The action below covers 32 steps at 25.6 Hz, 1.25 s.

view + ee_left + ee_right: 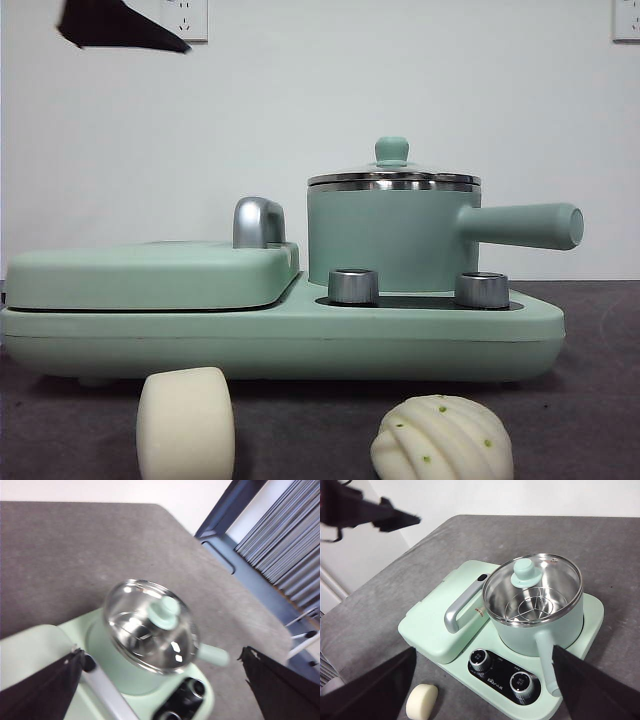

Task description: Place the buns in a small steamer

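Observation:
The small steamer (395,235) is a mint-green pot with a side handle. It stands on the cooker base with its glass lid (392,180) on. It also shows in the left wrist view (150,630) and the right wrist view (535,600). The smooth bun (186,423) and the ridged bun (442,438) lie on the table in front of the cooker. The smooth bun also shows in the right wrist view (422,701). My left gripper (160,652) is open and empty, high up to the left of the pot. My right gripper (484,652) is open and empty, high over the cooker's front.
The flat hinged griddle plate (150,275) with its chrome handle (258,222) lies shut beside the pot. Two knobs (353,286) sit on the cooker's front. A black arm tip (120,25) shows at the top left. The table is grey.

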### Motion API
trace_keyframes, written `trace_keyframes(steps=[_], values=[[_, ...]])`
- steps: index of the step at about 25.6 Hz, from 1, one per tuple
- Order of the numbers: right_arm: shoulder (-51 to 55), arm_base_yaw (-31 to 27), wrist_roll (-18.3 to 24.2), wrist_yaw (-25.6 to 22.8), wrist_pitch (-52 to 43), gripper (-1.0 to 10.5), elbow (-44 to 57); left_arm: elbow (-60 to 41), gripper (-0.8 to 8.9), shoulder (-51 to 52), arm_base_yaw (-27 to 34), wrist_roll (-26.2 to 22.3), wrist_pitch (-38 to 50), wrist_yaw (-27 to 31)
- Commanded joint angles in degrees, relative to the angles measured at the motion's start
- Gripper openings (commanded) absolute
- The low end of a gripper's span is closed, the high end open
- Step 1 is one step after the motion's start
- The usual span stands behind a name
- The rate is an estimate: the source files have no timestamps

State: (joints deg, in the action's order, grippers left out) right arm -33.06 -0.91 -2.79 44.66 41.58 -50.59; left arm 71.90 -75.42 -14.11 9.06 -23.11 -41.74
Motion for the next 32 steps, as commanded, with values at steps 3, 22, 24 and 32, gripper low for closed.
trace_keyframes(steps=[3,22,24,32], values=[[-1.01,0.02,0.48,-0.17,-0.39,4.3,-1.09,12.48,5.13,-9.29,-2.58,-5.95,-6.16,5.35],[-3.98,0.15,0.44,-0.11,-0.31,4.3,-1.09,63.04,5.00,-41.77,-16.81,-14.19,-39.50,21.86],[-3.96,0.52,0.44,-0.11,-0.28,4.3,-1.09,67.19,4.99,-44.83,-18.91,-13.97,-41.86,23.26],[-3.96,1.16,0.44,-0.11,1.03,4.3,-1.09,67.78,4.98,-50.73,-25.55,-14.27,-43.52,29.70]])
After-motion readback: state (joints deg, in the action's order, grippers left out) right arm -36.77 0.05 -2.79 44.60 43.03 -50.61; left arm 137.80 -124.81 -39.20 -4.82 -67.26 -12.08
